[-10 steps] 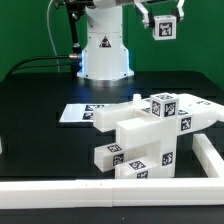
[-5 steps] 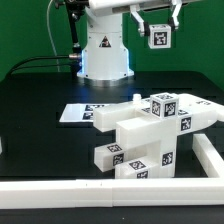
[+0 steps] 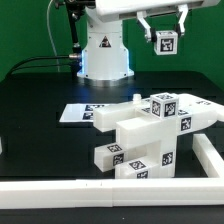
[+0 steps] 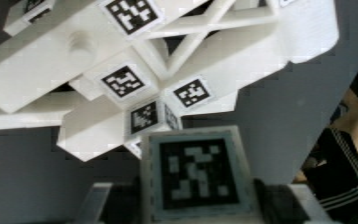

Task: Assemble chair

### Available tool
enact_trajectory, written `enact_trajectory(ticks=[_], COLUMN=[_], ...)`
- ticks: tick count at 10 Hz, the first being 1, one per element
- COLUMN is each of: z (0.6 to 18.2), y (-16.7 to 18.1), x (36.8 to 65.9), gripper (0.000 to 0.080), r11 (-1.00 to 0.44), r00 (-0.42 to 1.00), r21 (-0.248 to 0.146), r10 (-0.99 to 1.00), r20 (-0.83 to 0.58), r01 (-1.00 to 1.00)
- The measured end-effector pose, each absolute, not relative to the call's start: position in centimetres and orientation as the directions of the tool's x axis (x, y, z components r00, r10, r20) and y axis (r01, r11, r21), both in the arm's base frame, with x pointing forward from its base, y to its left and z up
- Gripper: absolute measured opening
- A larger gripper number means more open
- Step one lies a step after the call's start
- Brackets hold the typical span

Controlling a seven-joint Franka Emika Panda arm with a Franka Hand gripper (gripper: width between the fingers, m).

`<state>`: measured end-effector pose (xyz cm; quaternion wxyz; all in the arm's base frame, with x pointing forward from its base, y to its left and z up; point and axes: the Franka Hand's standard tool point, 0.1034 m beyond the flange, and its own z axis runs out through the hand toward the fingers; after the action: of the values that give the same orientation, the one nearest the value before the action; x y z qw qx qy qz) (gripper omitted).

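Black desk carries the part-built chair beside the marker board, while the jaws, clamped on a tagged block, hold it aloft, apparently for fitting.

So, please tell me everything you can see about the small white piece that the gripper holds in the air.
The small white piece is a glossy, plastic-looking block with a black-and-white square tag on its face. It hangs high above the table, clamped on both sides between the fingers of the gripper. Nothing else touches it; the half-built chair stands below, apart from it.
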<state>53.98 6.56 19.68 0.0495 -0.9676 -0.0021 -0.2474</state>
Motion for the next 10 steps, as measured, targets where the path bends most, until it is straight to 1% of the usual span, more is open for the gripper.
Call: enact_trajectory(ticks=[4, 6, 7, 9, 10], z=[19.40, 19.75, 19.65, 18.94, 19.02], y=[6.59, 6.60, 6.75, 6.80, 6.67], x=[54.12, 54.15, 54.10, 53.91, 54.04], gripper=[0.0284, 0.0284, 0.0284, 0.0284, 0.0284], r11=[-0.995, -0.995, -0.995, -0.996, -0.995], r00=[0.879, 0.878, 0.879, 0.877, 0.877], r21=[-0.094, -0.097, -0.097, -0.086, -0.069], r10=[-0.020, -0.021, -0.019, -0.013, 0.025], r20=[0.477, 0.478, 0.477, 0.481, 0.480], r01=[0.028, 0.029, 0.032, 0.032, 0.066])
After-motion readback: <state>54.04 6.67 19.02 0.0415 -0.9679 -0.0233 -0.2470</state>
